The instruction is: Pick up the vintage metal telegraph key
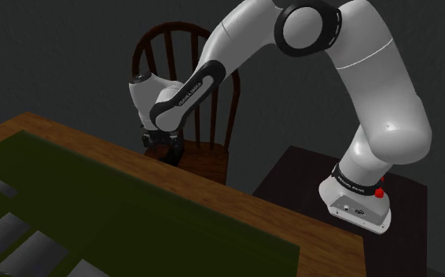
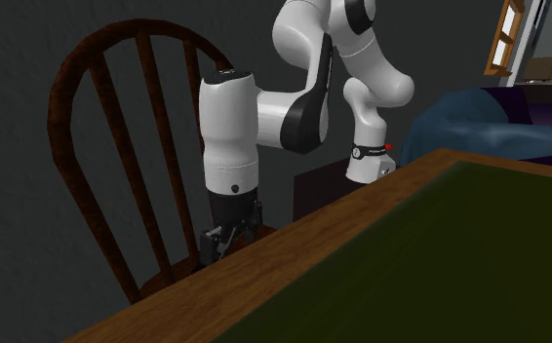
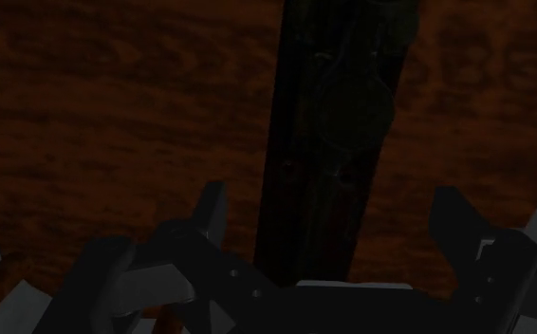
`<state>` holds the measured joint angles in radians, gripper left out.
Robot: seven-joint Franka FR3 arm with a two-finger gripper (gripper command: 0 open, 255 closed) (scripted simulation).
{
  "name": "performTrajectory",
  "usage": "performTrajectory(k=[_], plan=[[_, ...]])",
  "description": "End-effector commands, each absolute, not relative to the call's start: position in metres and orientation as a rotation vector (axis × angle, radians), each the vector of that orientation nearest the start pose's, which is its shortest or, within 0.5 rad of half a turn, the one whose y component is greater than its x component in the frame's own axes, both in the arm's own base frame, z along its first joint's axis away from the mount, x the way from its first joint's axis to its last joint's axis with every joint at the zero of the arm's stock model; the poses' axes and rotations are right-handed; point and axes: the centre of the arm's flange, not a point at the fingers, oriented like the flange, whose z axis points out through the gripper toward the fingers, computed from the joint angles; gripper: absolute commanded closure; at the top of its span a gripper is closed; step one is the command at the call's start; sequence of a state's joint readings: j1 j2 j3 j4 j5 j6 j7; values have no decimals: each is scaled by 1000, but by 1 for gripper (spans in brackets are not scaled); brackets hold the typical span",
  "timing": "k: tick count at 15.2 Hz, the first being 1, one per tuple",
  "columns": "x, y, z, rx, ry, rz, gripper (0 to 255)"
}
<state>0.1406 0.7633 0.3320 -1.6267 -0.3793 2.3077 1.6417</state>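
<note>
Dim room, wooden chair seat (image 3: 115,114) beside desk (image 1: 252,201): key (image 3: 328,123) lying on it, straight between fingers (image 3: 210,213) of hand (image 3: 331,204), spread wide, seemingly clear of it. Approach apparently done; closing and lifting yet to come.

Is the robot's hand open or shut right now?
The hand is open. Its two black fingers stand apart in the wrist view, with the dark telegraph key lying untouched between them on the wooden chair seat.
</note>
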Motion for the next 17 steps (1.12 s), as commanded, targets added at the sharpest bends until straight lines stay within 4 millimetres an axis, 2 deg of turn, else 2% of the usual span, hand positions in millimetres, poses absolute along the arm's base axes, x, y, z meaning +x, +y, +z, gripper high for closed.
performTrajectory(k=[1, 4, 6, 7, 16, 17], plan=[[627, 281, 176, -2801, 1520, -46, 0], [627, 281, 160, -2801, 1520, -46, 0], [627, 281, 157, -2801, 1520, -46, 0], [628, 281, 158, -2801, 1520, -46, 255], [627, 281, 157, -2801, 1520, -46, 255], [627, 281, 163, -2801, 1520, -46, 255]])
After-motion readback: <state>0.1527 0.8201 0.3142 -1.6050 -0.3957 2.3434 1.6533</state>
